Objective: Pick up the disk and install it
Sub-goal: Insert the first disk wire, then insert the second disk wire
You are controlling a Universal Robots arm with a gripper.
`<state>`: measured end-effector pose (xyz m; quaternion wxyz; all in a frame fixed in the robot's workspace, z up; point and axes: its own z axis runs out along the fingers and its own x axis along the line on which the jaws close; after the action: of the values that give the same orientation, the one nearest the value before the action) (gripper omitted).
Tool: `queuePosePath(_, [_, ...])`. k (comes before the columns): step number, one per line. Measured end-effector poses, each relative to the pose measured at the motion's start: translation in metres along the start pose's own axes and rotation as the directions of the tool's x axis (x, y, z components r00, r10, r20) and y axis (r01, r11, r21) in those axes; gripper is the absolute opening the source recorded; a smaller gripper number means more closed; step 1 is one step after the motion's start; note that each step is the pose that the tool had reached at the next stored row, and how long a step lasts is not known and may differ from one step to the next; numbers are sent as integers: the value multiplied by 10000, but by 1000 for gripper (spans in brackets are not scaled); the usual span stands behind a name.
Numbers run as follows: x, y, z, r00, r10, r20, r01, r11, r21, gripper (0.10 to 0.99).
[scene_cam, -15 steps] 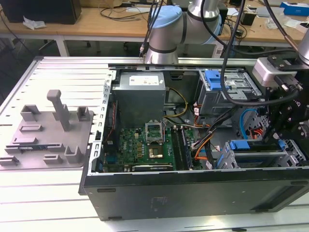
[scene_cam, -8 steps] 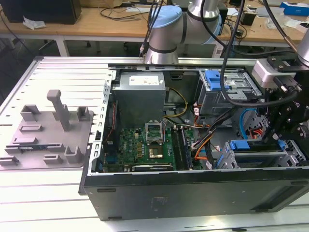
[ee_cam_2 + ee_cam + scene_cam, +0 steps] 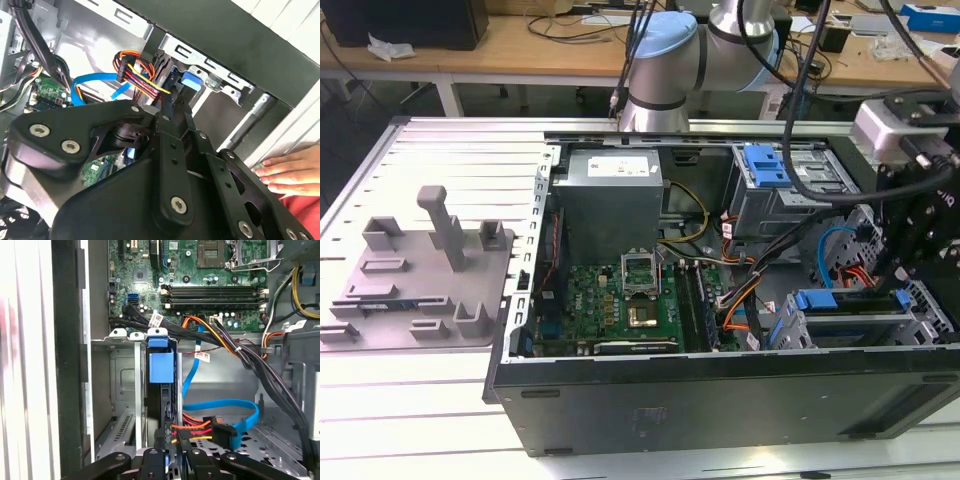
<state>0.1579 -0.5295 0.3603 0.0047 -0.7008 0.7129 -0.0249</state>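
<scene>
A pale slatted metal bench (image 3: 440,150) carries everything, with wooden desks and loose cables behind it. Starting at the exterior view's left, a grey plastic fixture plate with upright pegs and blocks (image 3: 415,275) lies flat on the slats. Just beside it, towards the middle, an open black desktop computer case (image 3: 720,395) lies on its side. Inside it sit a large grey metal power supply box (image 3: 610,195), a green motherboard (image 3: 620,305) below that, and bundles of orange, yellow and black wires with a blue flat cable (image 3: 220,407). Behind the case rises the silver-and-pale-blue robot arm (image 3: 665,60).

At the exterior view's right, the black gripper (image 3: 170,457) hangs over the grey metal drive cage (image 3: 865,320) in the case's near corner. The disk (image 3: 161,390) — a flat hard drive in a bright blue plastic carrier frame — stands on edge in a slot of that cage, its blue end tab uppermost in the first wrist view. The jaws reach down at the disk's near edge; whether they are pinching it cannot be told.

In the second wrist view, a person's hand (image 3: 290,172) rests on the pale surface just outside the case's wall.
</scene>
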Motion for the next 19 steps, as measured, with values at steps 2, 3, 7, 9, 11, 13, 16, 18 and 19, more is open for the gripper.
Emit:
queuePosePath(2, [-4,-2,-55,10000,0,-10,0,10000,3,243])
queuePosePath(3, [-6,-3,-74,10000,-1,-13,1,10000,3,243])
queuePosePath(7, [-12,-7,-169,10000,0,-24,0,10000,3,243])
queuePosePath(9, [-11,-22,-206,10000,-1,-23,1,10000,3,243])
queuePosePath(11, [-11,-23,-208,10000,-1,-23,1,10000,3,243])
queuePosePath(13, [-11,-24,-210,10000,-1,-24,1,10000,3,243])
queuePosePath(16, [-11,-25,-210,10000,-1,-23,1,10000,3,243])
queuePosePath(18, [-11,-25,-211,10000,-1,-23,1,10000,3,243])
queuePosePath(19, [-11,-26,-212,10000,-1,-23,1,10000,3,243])
